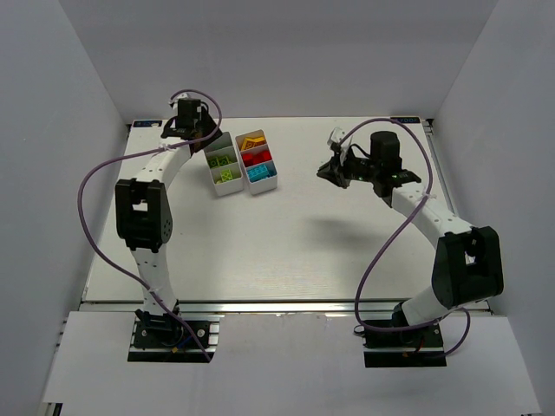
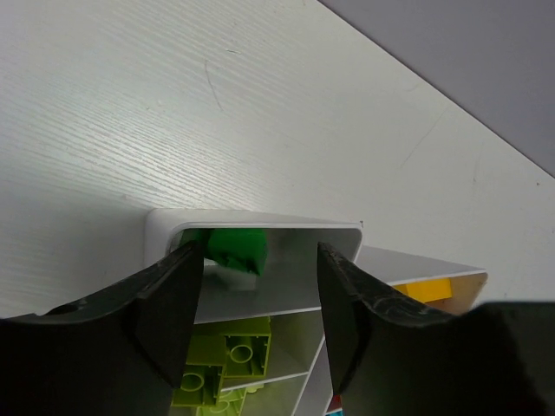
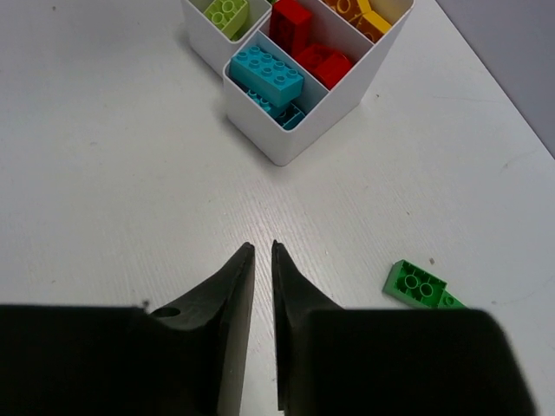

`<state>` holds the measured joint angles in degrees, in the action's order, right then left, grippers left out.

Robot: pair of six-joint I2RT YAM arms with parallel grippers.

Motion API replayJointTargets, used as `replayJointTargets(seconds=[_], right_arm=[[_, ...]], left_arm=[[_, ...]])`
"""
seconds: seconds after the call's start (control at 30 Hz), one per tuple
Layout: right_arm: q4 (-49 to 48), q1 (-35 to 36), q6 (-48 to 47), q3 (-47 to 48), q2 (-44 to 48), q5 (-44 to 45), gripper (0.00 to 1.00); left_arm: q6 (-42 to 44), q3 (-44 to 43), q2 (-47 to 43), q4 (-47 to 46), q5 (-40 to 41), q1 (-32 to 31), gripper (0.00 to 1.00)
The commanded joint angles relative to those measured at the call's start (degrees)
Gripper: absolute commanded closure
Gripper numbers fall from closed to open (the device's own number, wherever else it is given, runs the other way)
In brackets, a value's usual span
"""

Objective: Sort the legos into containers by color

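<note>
My left gripper (image 2: 257, 260) hangs open over the far compartment of the left container (image 2: 165, 227). A dark green lego (image 2: 236, 249) lies loose in that compartment, clear of both fingers. Lime legos (image 2: 221, 360) lie in the compartments in front of it. In the top view this gripper (image 1: 192, 123) sits at the far end of the two containers (image 1: 227, 184). My right gripper (image 3: 262, 248) points at bare table, its fingers a narrow slit apart with nothing between them. A second dark green lego (image 3: 416, 283) lies on the table just to its right.
The right container (image 3: 286, 139) holds cyan legos (image 3: 269, 74), red legos (image 3: 299, 26) and orange and yellow ones (image 3: 364, 17). White walls enclose the table on three sides. The right arm (image 1: 416, 208) reaches in from the near right.
</note>
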<state>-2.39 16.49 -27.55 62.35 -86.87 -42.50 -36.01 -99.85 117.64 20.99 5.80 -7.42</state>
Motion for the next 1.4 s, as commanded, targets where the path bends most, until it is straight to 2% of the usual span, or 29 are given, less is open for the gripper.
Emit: replayJointTargets(seconds=[0.0,0.07,0.13,0.17,0.2,0.23,0.27,0.3,0.33,0.37,0.4,0.5,0.57,0.67,0.83,1.03,1.2,1.37], right_arm=[[0.55,-1.02,0.39,0.14,-0.49,0.40,0.79],[0.29,-1.46,1.44,0.58,-0.93,1.89,0.72],[0.28,-2.42,4.16,1.19,-1.98,5.65,0.71],[-0.06,-3.39,5.56,1.55,-2.60,7.94,0.63],[-0.15,-3.66,6.97,2.68,-3.47,10.66,0.57],[0.28,-4.01,9.77,3.65,-6.09,18.60,0.51],[1.33,-4.62,10.67,5.05,-8.12,22.68,0.46],[6.39,-4.97,11.37,9.33,-10.23,28.73,0.45],[9.13,-5.41,13.55,11.89,-14.86,31.14,0.44],[11.77,-5.85,14.88,14.18,-17.17,33.69,0.43],[15.97,-6.38,15.94,18.03,-20.76,37.80,0.42],[17.60,-7.08,17.44,19.83,-23.25,41.87,0.39],[14.79,-7.09,17.53,18.60,-23.43,44.33,0.38],[14.78,-7.17,18.31,20.79,-25.97,47.68,0.38],[15.31,-7.44,19.20,25.01,-30.72,48.30,0.40],[16.98,-7.53,21.22,31.95,-36.87,46.37,0.43],[17.51,-7.53,21.66,33.72,-38.81,46.54,0.55],[18.04,-7.88,21.31,32.05,-38.11,45.84,0.66]], left_arm=[[0.06,-0.61,-3.65,-0.07,0.88,-0.67,0.35],[-0.11,-0.34,-4.26,0.01,0.88,-0.75,0.35],[-0.29,-0.17,-6.10,-0.60,0.70,-0.75,0.40],[-0.29,-0.08,-6.89,-0.78,0.44,-0.75,0.45],[-0.29,0.18,-7.86,-1.04,-0.69,-0.84,0.51],[0.06,1.40,-10.31,-2.00,-1.49,-0.84,0.69],[0.15,2.55,-11.81,-2.71,-2.28,-0.84,0.77],[0.06,4.12,-13.56,-4.28,-3.42,-0.84,0.82],[0.06,6.05,-15.50,-5.34,-3.95,-0.84,0.86],[-0.29,10.77,-19.69,-6.22,-4.65,-0.84,0.86],[-0.29,13.34,-21.82,-8.14,-5.18,-0.75,0.85],[-0.37,23.63,-30.70,-10.44,-5.54,-0.75,0.55],[-0.64,30.11,-36.40,-10.71,-4.66,-0.75,0.43],[-1.17,35.68,-41.60,-9.83,-3.00,-0.58,0.35],[-3.10,45.95,-51.54,-9.04,-2.02,-0.66,0.34],[-5.82,52.12,-58.30,-7.90,-1.59,-0.58,0.33],[-8.11,55.02,-62.18,-9.56,-2.28,-0.67,0.33],[-9.60,58.27,-63.85,-13.60,-9.57,-0.58,0.33]])
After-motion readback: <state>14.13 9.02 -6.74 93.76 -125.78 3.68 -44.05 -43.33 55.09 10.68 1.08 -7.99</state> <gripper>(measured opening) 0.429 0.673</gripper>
